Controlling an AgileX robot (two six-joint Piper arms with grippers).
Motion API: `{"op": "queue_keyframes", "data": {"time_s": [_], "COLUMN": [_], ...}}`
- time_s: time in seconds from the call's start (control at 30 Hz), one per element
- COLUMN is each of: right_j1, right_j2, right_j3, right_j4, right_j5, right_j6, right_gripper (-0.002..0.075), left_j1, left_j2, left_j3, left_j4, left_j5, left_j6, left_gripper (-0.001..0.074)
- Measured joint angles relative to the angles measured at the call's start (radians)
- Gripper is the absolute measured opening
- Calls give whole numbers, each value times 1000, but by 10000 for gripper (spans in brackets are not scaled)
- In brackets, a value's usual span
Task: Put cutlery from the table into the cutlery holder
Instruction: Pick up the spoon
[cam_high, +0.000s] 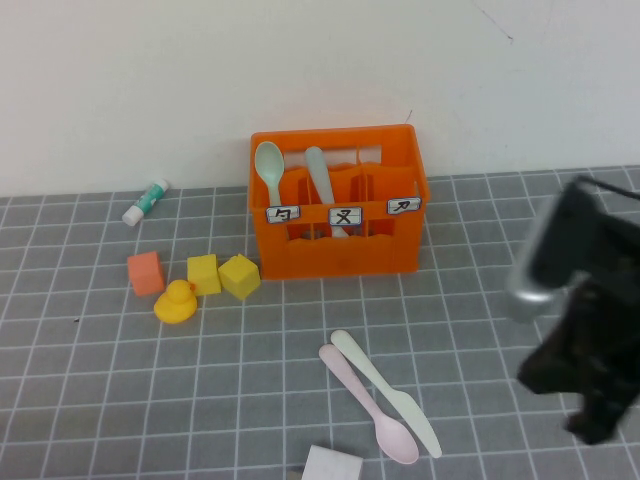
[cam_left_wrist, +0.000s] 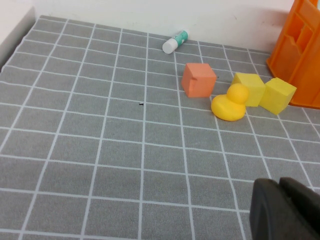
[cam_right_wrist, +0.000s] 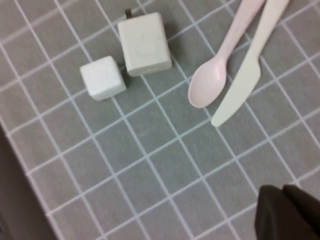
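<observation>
Pink spoon (cam_high: 368, 408) and knife (cam_high: 386, 392) lie side by side on the counter (cam_high: 100, 400), touching near the handles, well in front of the crate (cam_high: 335, 255).

My right gripper (cam_high: 600, 425) hangs over the counter's right side, jaws shut and empty. My left gripper (cam_left_wrist: 285, 207) hangs well above the counter, away from the yellow duck (cam_left_wrist: 229, 104), jaws shut, holding nothing.

Next pick, I judge: open the right jaws first, come down across one handle only, clear of its neighbour, and keep off the white blocks (cam_right_wrist: 102, 77) nearby.

Crate: green spoon (cam_high: 270, 165) upright in the left slot, knife (cam_high: 322, 185) in the middle, right slot looks empty.
</observation>
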Motion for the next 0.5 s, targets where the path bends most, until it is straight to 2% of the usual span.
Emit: {"op": "queue_keyframes", "data": {"time_s": [0.27, 0.5], "right_j1": [162, 195], "right_j2": [298, 477], "right_j3": [-270, -414], "right_j4": [-208, -349], "right_j5": [-3, 24], "right_j6": [257, 484], "right_gripper": [-3, -3], "left_j1": [0, 0], "left_j2": [0, 0], "left_j3": [0, 0], "left_j4": [0, 0], "left_j5": [0, 0], "left_j6": [0, 0], "left_gripper": [-1, -1]}}
